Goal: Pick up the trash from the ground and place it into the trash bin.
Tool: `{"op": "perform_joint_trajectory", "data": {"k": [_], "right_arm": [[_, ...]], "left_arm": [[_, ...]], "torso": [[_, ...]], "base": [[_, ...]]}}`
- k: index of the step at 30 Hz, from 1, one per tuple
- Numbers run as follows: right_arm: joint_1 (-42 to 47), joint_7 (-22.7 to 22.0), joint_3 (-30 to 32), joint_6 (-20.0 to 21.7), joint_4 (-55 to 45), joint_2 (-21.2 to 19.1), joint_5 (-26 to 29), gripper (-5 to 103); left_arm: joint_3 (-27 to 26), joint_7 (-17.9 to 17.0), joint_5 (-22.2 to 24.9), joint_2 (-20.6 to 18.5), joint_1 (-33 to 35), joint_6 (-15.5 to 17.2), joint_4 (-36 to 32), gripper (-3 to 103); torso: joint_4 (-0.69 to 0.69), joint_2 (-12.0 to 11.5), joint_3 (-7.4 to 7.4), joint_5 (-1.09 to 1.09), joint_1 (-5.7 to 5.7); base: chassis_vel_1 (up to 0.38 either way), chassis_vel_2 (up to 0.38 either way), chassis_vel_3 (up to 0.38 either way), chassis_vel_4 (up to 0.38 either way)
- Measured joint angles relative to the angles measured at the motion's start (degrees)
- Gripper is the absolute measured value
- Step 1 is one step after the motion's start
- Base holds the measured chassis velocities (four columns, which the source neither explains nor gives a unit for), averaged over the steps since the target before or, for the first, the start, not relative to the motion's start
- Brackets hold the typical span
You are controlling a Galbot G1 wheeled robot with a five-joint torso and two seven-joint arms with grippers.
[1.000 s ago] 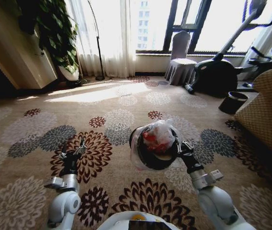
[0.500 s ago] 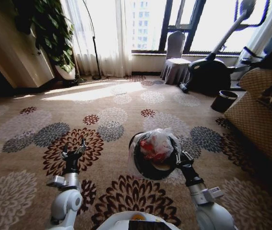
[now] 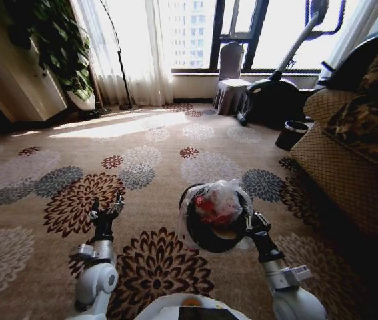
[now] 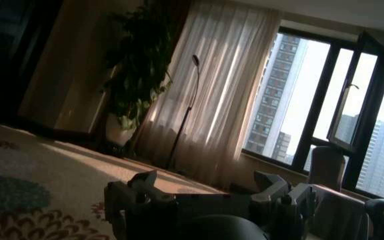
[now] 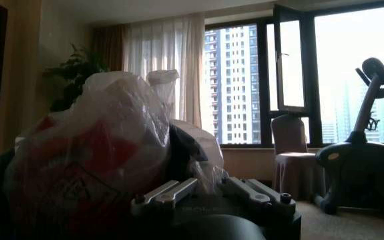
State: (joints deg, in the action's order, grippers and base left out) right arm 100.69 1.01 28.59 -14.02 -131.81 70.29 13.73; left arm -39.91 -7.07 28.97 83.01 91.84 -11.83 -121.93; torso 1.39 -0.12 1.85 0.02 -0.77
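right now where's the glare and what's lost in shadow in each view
Head view: windows blow out white, a sunlit patch glares on the patterned floral carpet, and the room's lines bow at the edges. Left wrist view: the open left gripper is a dark backlit shape. Right wrist view: the black round bin with crinkly plastic liner is backlit, its lower part murky.

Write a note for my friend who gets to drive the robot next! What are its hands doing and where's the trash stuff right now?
Right gripper: shut on the rim of the trash bin, carrying it above the carpet.
Left gripper: open, empty, held out low over the carpet.
Trash: red pieces already sit in the bin's plastic liner.
Done: some trash binned.
Left: no loose trash is visible on the carpet here, so look for more.
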Motion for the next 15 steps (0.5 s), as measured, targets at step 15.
{"op": "perform_joint_trajectory", "data": {"k": [15], "right_arm": [[0.23,0.05,-0.69,-0.43,0.87,1.20,-0.97,0]], "left_arm": [[0.77,0.00,-0.16,0.28,0.36,-0.77,0.47,99]], "torso": [[0.00,0.00,-0.02,-0.05,0.02]], "base": [[0.343,-0.316,-0.343,0.328]]}}
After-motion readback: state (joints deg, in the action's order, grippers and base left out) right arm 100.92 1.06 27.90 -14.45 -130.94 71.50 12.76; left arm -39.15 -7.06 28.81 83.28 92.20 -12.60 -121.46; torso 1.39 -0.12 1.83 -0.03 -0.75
